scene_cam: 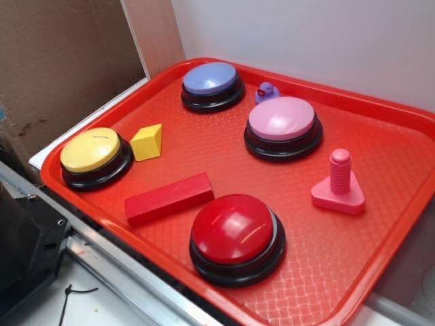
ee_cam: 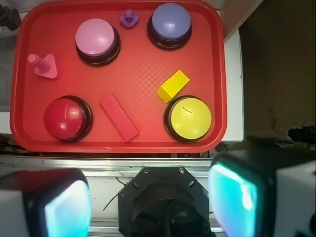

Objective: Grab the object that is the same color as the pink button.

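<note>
Four buttons, bolt unobstructed

The setting is a robot lab test bench: a red tray rests on an aluminium frame rail, with cardboard backing and a plain white wall.

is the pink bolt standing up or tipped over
Standing up: the pink bolt rests on its flat base on the tray, its ridged stem pointing upward.

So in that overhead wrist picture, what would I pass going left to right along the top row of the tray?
Pink toy bolt → pink button → tiny purple piece → lavender-blue button.
</note>
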